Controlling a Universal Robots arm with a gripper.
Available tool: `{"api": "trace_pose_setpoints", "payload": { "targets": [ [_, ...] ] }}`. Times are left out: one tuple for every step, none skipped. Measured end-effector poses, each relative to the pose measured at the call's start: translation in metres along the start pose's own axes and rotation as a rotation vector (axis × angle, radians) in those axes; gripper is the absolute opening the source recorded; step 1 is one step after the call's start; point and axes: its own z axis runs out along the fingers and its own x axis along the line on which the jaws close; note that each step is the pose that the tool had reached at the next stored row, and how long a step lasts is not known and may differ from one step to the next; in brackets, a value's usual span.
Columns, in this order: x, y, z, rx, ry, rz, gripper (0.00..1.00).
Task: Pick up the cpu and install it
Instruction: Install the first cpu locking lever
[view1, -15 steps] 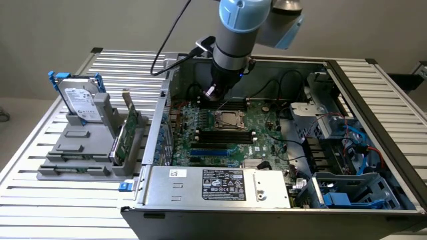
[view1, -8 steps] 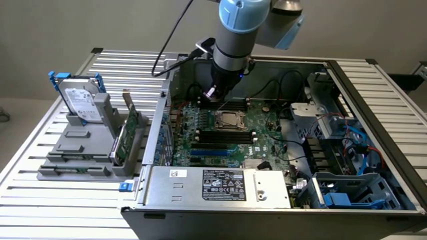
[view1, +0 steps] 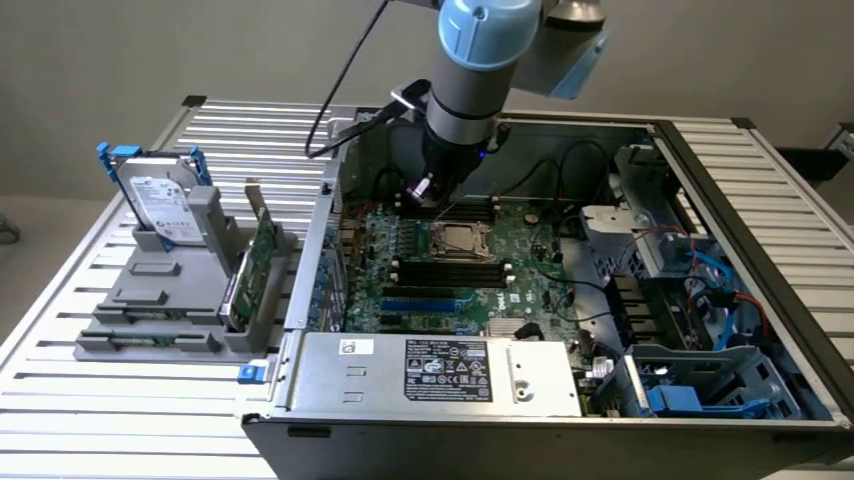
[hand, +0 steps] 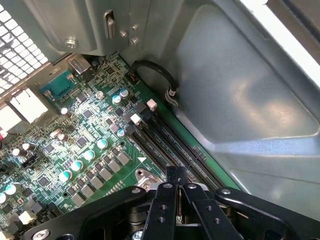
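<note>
My gripper (view1: 427, 198) reaches down into the open computer case (view1: 694, 160), over the back part of the green motherboard (view1: 534, 290). In the wrist view its black fingers (hand: 171, 176) are pressed together with nothing between them, hovering above the long dark memory slots (hand: 170, 140). Just in front of the gripper in the exterior view sits the square metal-framed socket (view1: 458, 240). Its centre looks pale and metallic, and I cannot tell whether that is the cpu.
On the exterior view's left, a grey holder (view1: 160, 300) carries a silver hard drive (view1: 163, 205) with blue bracket and an upright green card (view1: 254, 265). The power supply (view1: 441, 370) lies at the case front. Black cables (view1: 561, 165) and blue-tabbed drive bays (view1: 694, 390) fill the right.
</note>
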Motion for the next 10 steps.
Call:
{"api": "trace_pose_setpoints", "payload": {
  "targets": [
    [-0.0001, -0.0003, 0.0004, -0.0006, 0.0008, -0.003, 0.11],
    [-0.0003, -0.0007, 0.0009, -0.0011, 0.0016, -0.006, 0.11],
    [-0.0005, -0.0012, 0.0013, -0.0017, 0.0025, -0.009, 0.11],
    [-0.0007, -0.0017, 0.0018, -0.0024, 0.0034, -0.013, 0.11],
    [-0.0009, -0.0022, 0.0023, -0.003, 0.0043, -0.016, 0.11],
    [-0.0012, -0.0027, 0.0028, -0.0037, 0.0052, -0.02, 0.11],
    [-0.0014, -0.0032, 0.0033, -0.0043, 0.0061, -0.023, 0.11],
    [-0.0017, -0.0037, 0.0037, -0.0048, 0.007, -0.026, 0.11],
    [-0.0019, -0.0041, 0.004, -0.0053, 0.0081, -0.029, 0.11],
    [-0.0022, -0.0045, 0.0042, -0.0057, 0.0091, -0.032, 0.11]
  ]
}}
